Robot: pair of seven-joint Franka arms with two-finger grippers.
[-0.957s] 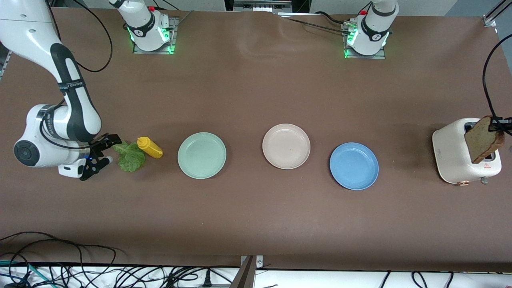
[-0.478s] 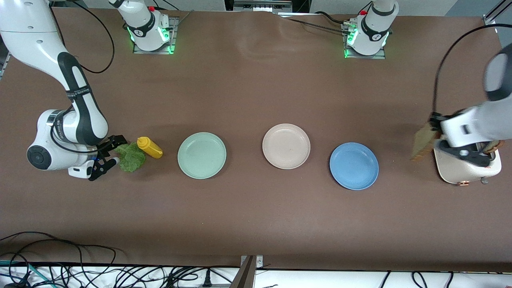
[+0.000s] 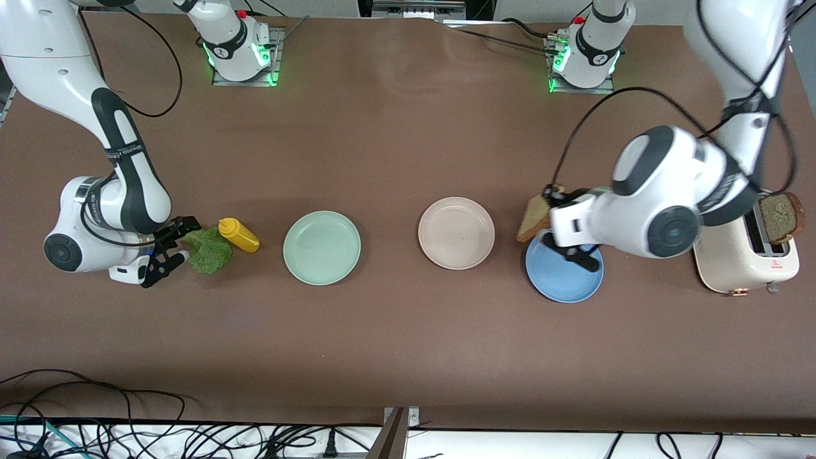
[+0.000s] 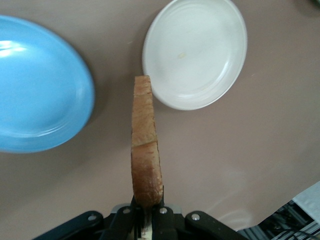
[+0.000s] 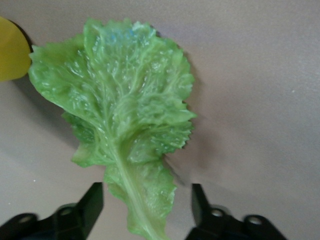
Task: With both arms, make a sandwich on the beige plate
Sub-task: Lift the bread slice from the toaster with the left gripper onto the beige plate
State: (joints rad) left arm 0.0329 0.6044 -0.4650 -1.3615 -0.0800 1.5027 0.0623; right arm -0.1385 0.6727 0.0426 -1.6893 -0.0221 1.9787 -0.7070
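Judging by the bare beige plate (image 3: 456, 233), the sandwich is barely begun — nothing lies on it yet. One bread slice (image 3: 534, 217) hangs over the edge of the blue plate (image 3: 564, 280), pinched edge-on in the left gripper (image 4: 148, 212), whose jaws are clamped tight on its upper end. A second slice (image 3: 779, 217) stands in the white toaster (image 3: 743, 268) at the left arm's end of the table. The lettuce leaf (image 5: 127, 125) lies flat on the table beside the yellow bottle (image 3: 238, 234), at the right arm's end; the right gripper (image 5: 147, 210) sits low with its jaws parted on either side of the leaf's stem end, not yet gripping it. Left to do: bread down, lettuce on, second slice on top. The mint-green plate (image 3: 322, 247) is bare too. Some lettering runs along the right arm's dark forearm band and there is a red mark on the toaster's front, but I probably cannot read either reliably
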